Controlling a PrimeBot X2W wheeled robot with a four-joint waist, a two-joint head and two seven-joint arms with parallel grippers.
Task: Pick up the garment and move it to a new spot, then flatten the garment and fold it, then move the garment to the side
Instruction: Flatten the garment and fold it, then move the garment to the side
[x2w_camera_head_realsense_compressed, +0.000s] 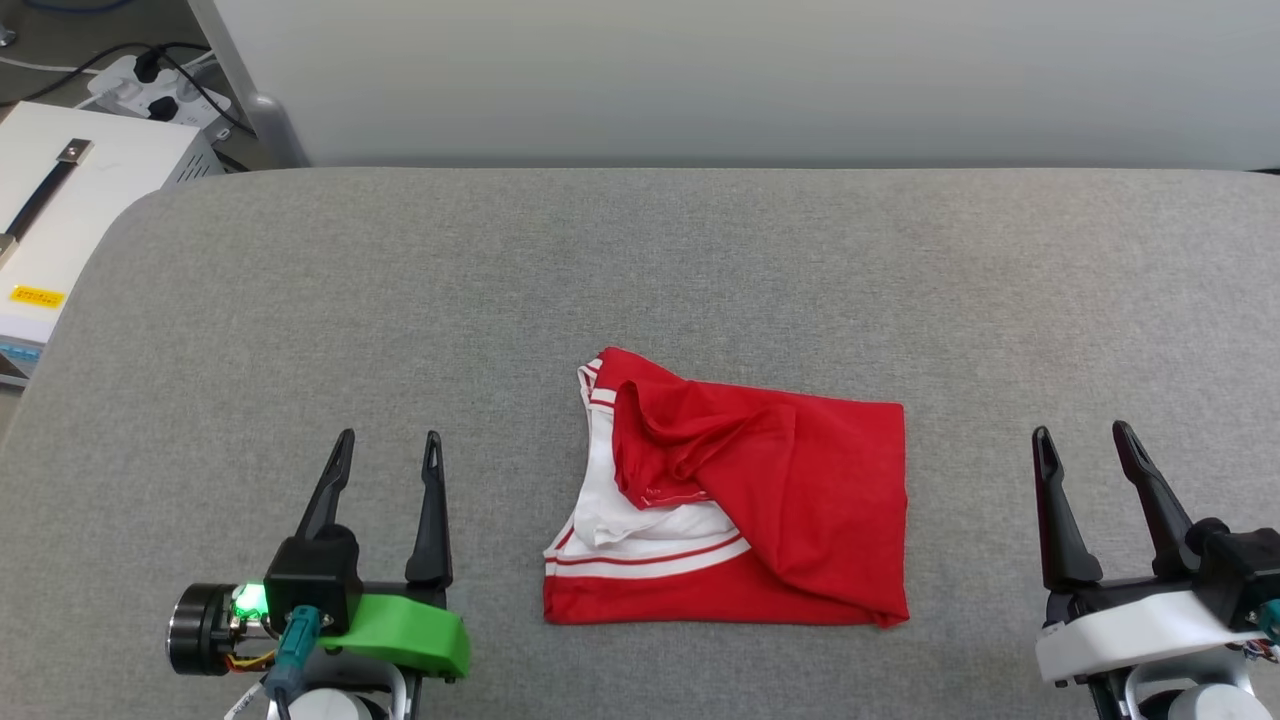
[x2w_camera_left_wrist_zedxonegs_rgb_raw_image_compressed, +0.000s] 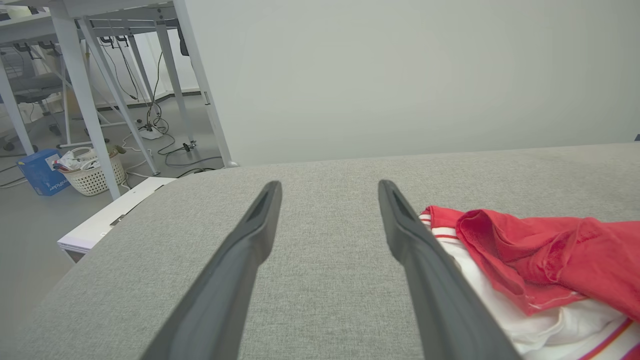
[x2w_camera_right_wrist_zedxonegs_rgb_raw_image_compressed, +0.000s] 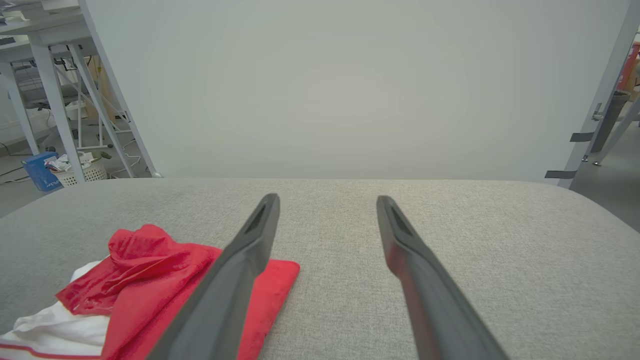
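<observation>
A grey padded table (x2w_camera_head_realsense_compressed: 300, 280) lies before you. Nearest, your left gripper (x2w_camera_head_realsense_compressed: 390, 437) and right gripper (x2w_camera_head_realsense_compressed: 1081, 430) rest spread and empty, flanking the garment (x2w_camera_head_realsense_compressed: 800, 500), half-folded at centre, seemingly poised to lift it. A pale wall (x2w_camera_head_realsense_compressed: 750, 80) stands behind.

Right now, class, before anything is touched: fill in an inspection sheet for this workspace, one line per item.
Surface: grey fabric table, flat.
Job's things: garment, red and white, loosely bunched at the centre, not flattened.
Clutter: basket and blue box on the floor.
Grippers: left gripper and right gripper flank the garment, jaws open, holding nothing.
Cables: power strip with plugs; loose cables on the floor.
Surroundings: pale partition behind; white case to the left; white desk frames.
</observation>
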